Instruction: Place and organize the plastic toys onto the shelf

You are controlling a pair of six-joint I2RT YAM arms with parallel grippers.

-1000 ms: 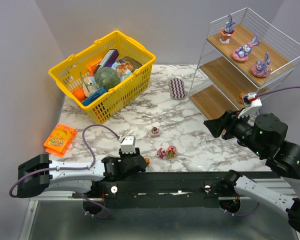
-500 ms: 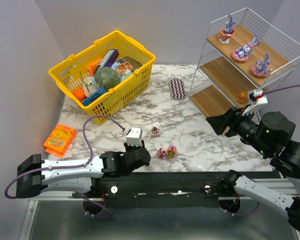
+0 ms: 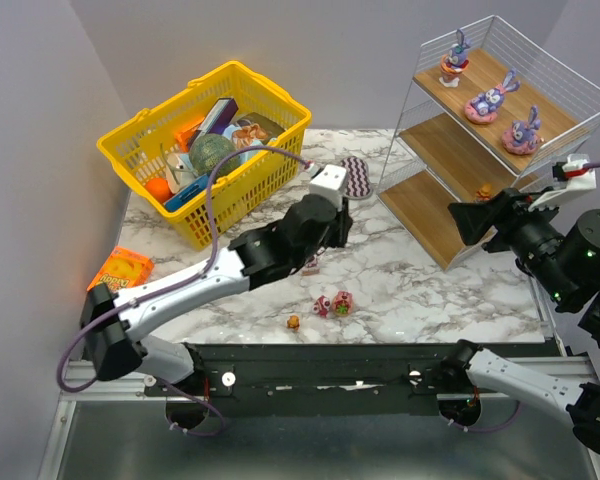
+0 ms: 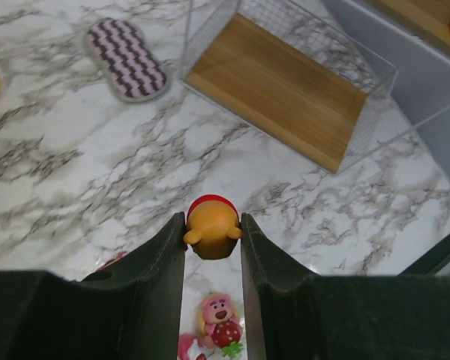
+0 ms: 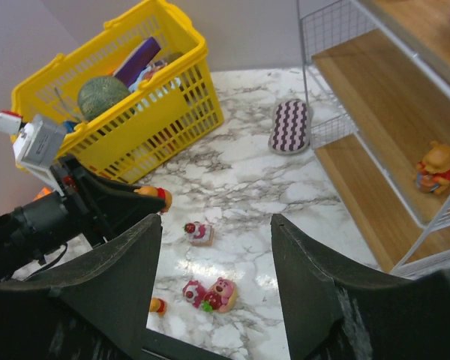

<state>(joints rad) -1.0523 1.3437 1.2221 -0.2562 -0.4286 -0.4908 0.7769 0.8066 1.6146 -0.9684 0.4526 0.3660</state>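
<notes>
The left arm has swung up off the near edge and now reaches across the middle of the table toward the shelf (image 3: 445, 150), while the right arm has drawn back toward 3 o'clock. The left gripper (image 4: 213, 217) is clenched on an orange bear (image 4: 211, 234), pinched by its sides at the very fingertips and held clear of the tabletop. The right gripper (image 5: 215, 223) hangs spread and empty in front of the shelf's middle board.

The shelf stands at 2 o'clock. Three purple bunnies (image 3: 490, 101) sit on its top board and a second bear (image 3: 484, 190) on the middle one. A third bear (image 3: 294, 322) lies at 6 o'clock, with a pair of pink figurines (image 3: 334, 304) just beside it and another pink figurine (image 5: 197, 231) near the centre.

The hold looks shallow, so the bear may slip or twist out on the way. The wire frame could catch a finger at the shelf front, a careless placement could topple the bear already there, and both arms crowd the same corner.

The tabletop (image 3: 400, 285) is glossy white marble print with grey veins, closed in by plain grey walls. A yellow basket (image 3: 235, 195) sits at 11 o'clock, a purple zigzag pad (image 3: 356, 177) at 12 and an orange packet (image 3: 120, 272) at 9.
</notes>
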